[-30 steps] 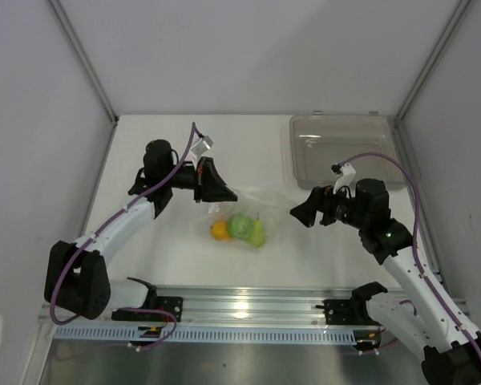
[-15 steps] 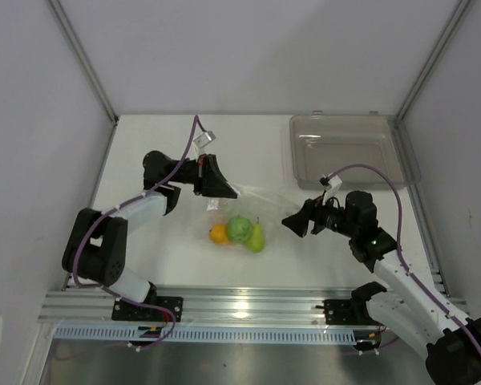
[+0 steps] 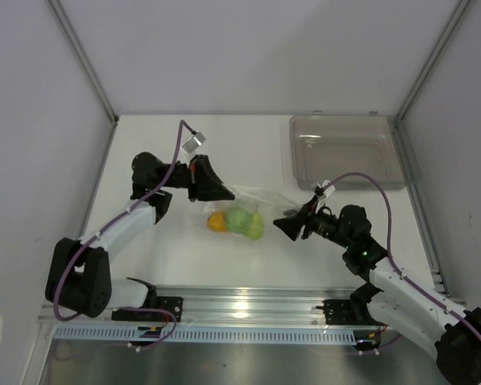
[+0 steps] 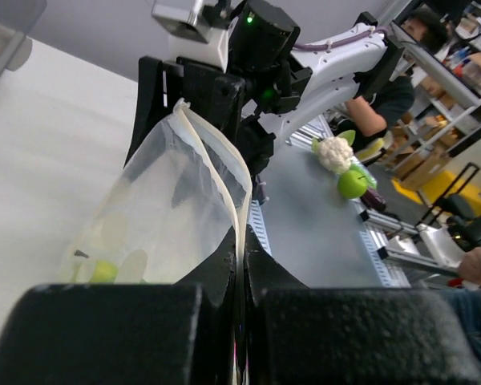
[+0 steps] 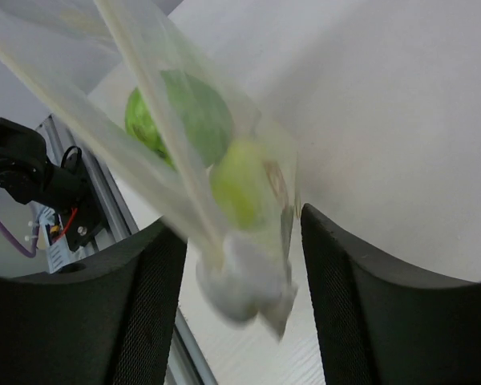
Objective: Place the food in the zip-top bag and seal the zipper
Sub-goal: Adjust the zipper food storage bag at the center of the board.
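White table [image 3: 152, 148] under plain grey walls, and the bag [image 3: 263, 198] is held up by one end near the middle, well apart from the tray [image 3: 298, 164] at the far right corner. The food [image 3: 239, 220] is seen inside it, two green pieces and an orange one sagging together at the low end, so filling is judged done and only sealing is left. The mouth's left end is pinched flat by the left gripper [image 3: 223, 192], clamped hard on the bag; that hold is likely meant to anchor the zipper [image 4: 224, 172] and draw it taut. Beyond the jaws the zipper's two lips are seen parted, so no seal is made yet. At the opposite corner the right gripper [image 3: 282, 224] is closing, its fingers [image 5: 136, 313] about half open, one on each side of the plastic, nothing squeezed. Left arm is reached forward, wrist turned to the right; right arm is stretched low, wrist aimed left at the bag.
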Robot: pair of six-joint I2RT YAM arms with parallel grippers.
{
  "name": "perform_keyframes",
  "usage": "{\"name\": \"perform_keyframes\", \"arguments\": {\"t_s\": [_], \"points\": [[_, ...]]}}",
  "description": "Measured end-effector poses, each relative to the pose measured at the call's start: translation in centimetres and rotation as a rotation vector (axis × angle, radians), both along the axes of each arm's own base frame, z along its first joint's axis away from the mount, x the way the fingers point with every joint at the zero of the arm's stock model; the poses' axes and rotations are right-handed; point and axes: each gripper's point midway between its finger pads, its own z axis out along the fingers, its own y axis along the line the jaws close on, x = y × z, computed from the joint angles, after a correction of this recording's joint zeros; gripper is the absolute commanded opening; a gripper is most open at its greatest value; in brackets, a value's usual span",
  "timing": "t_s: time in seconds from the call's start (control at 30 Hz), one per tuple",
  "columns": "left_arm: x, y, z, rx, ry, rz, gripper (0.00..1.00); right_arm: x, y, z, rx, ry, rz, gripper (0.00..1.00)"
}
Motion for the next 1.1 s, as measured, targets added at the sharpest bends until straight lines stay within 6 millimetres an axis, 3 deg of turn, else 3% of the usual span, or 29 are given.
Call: {"name": "perform_keyframes", "arguments": {"t_s": [0.1,0.17,0.4,0.5,0.53,0.57,0.83,0.97,1.1], "points": [[-0.5,0.0,0.3,-0.001,-0.052,0.009,0.01,-0.3,-0.5,-0.9,0.010,0.009,-0.022,0.60],[-0.3,0.0,0.1,0.002,-0.048,0.017,0.01,-0.4,-0.7,-1.0,0.024,0.007,-0.035,0.52],[-0.1,-0.1,0.0,0.004,-0.038,0.024,0.01,-0.1,-1.0,0.7,0.095,-0.036,-0.056,0.49],[-0.1,-0.1,0.0,0.004,-0.038,0.025,0.01,0.0,-0.8,1.0,0.109,-0.040,-0.050,0.34],[-0.1,-0.1,-0.1,0.004,-0.038,0.024,0.01,0.1,-0.7,0.9,0.113,-0.035,-0.048,0.12],[-0.1,-0.1,-0.1,0.004,-0.037,0.024,0.01,0.2,-0.6,0.9,0.112,-0.038,-0.045,0.00],[0.4,-0.1,-1.2,0.029,-0.013,0.057,0.01,-0.4,-1.2,2.5,0.152,-0.058,-0.050,0.00],[2.6,-0.3,-2.0,0.083,0.020,0.184,0.12,-0.7,-2.7,3.7,0.163,-0.091,-0.085,0.00],[5.3,0.1,-2.8,0.171,0.040,0.357,0.14,-0.6,-3.8,4.7,0.147,-0.098,-0.109,0.00]]}}
